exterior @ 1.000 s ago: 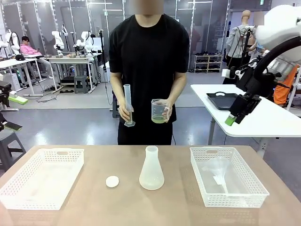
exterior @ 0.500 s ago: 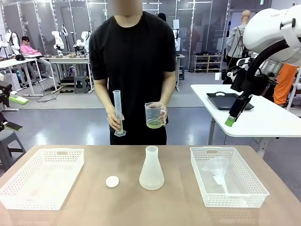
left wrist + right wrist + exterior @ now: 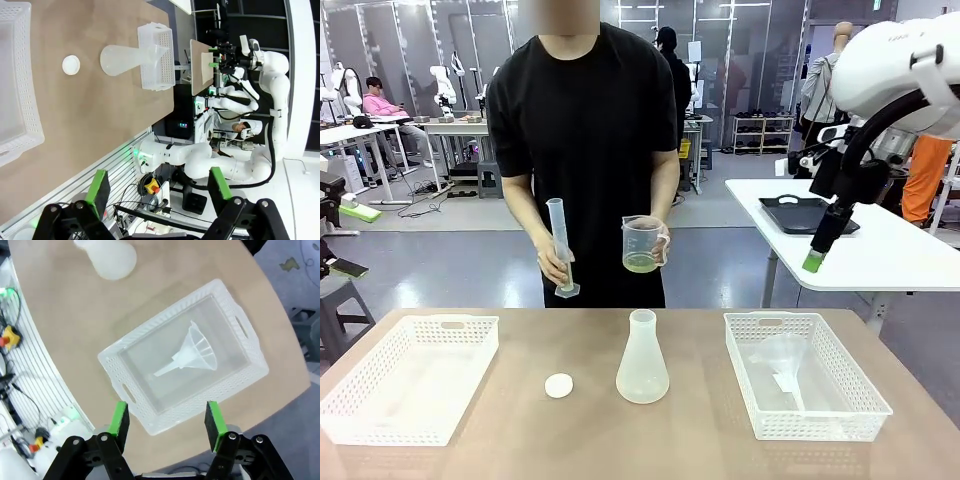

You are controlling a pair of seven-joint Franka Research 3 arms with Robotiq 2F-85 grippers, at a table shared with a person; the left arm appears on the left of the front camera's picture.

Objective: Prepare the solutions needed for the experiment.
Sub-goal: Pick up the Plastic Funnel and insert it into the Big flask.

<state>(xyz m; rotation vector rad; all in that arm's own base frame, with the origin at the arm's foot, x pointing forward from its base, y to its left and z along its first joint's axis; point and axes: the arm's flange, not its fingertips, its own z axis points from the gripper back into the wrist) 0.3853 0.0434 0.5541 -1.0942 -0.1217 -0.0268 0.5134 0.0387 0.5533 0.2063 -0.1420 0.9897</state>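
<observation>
Across the table a person holds a clear handled jug [image 3: 642, 243] with a shallow layer of pale yellow solution [image 3: 640, 263] in one hand. The other hand holds a tall graduated cylinder [image 3: 560, 245]. A frosted conical flask [image 3: 642, 360] stands mid-table, with a small white cap [image 3: 559, 385] to its left. My right gripper [image 3: 815, 258] hangs high at the right; in its wrist view it [image 3: 166, 420] is open above the basket [image 3: 112, 372] holding a funnel [image 3: 192, 352]. My left gripper [image 3: 159, 187] is open and holds nothing, far from the flask [image 3: 125, 57].
A white basket [image 3: 380, 425] with nothing in it sits at the table's left. The basket [image 3: 805, 428] with the clear funnel [image 3: 785, 360] sits at the right. Behind it stands a white side table with a black tray [image 3: 790, 213].
The person has stepped to picture left, bringing the jug and cylinder slightly lower and leftward. My right gripper has turned edge-on and shifted slightly. The flask, cap and baskets have not moved.
</observation>
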